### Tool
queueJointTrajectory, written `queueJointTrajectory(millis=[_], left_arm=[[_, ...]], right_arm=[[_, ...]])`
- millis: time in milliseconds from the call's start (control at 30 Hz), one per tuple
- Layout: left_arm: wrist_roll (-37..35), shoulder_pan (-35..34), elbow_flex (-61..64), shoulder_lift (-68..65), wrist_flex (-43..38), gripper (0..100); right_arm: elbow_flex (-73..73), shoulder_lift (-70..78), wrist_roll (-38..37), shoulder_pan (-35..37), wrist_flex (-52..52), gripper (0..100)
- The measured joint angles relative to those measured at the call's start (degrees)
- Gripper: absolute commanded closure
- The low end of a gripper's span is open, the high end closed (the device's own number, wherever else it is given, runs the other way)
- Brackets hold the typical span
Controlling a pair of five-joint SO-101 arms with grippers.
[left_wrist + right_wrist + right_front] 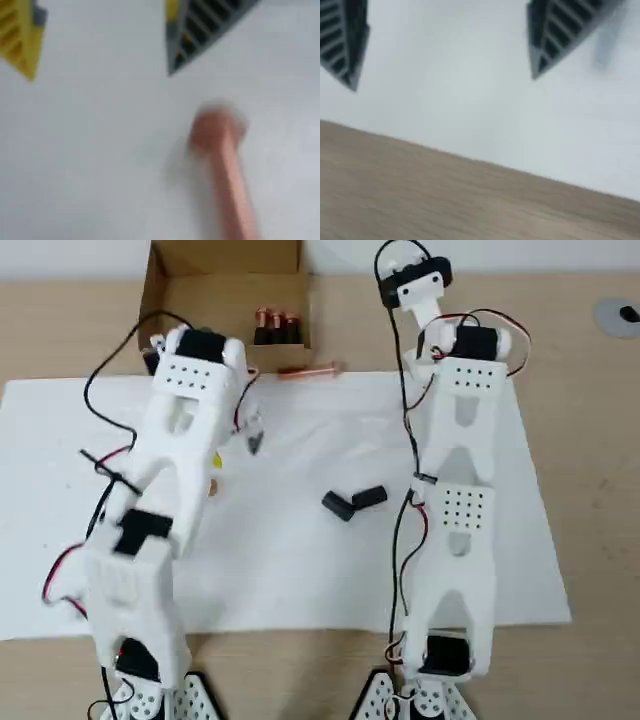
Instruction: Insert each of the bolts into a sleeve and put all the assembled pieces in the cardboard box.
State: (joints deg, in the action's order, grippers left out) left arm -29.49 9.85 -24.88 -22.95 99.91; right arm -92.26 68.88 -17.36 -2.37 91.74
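Assembled pieces: three copper-coloured bolts in black sleeves [276, 327] stand in a row inside the box, at its lower right corner, in the upper middle of the high view.
Loose bolt: a copper-coloured metal bolt [311, 370] lies flat just below that corner of the box, at the top edge of the sheet.
Bolt by the left arm: a blurred copper-coloured round-headed bolt [222, 160] lies on the sheet, lower right of the left wrist view.
Empty sleeves: two short black cylindrical sleeves [353, 502] lie together, seemingly touching, at the centre of the high view, between the arms.
Box: an open brown cardboard box [160, 280] sits at the top of the high view, left of centre.
Left end effector [100, 75]: its yellow-and-dark ribbed fingers are spread wide and hold nothing; the round-headed bolt lies apart from them.
Right end effector [445, 82]: its dark ribbed fingers are spread wide and hold nothing, over the sheet near its edge.
Ground: a white paper sheet [300, 570] lies on a light wooden surface [590, 440].
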Motion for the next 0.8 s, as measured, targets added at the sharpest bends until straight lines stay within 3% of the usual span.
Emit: queueJointTrajectory(millis=[167,400,533,800], left_arm=[[0.00,-2.46,4.75,11.78,0.00,81],[2.20,-9.14,15.30,13.36,-1.41,81],[6.33,-9.23,22.95,13.36,-9.32,81],[7.91,-9.32,37.01,13.36,-27.96,81]], right_arm=[[0.00,0.00,-1.14,-0.70,0.70,73.6],[0.00,0.00,-3.60,-0.62,2.37,73.7],[0.00,0.00,-4.40,-0.62,2.37,73.7],[0.00,0.00,-4.48,-0.62,2.37,73.7]])
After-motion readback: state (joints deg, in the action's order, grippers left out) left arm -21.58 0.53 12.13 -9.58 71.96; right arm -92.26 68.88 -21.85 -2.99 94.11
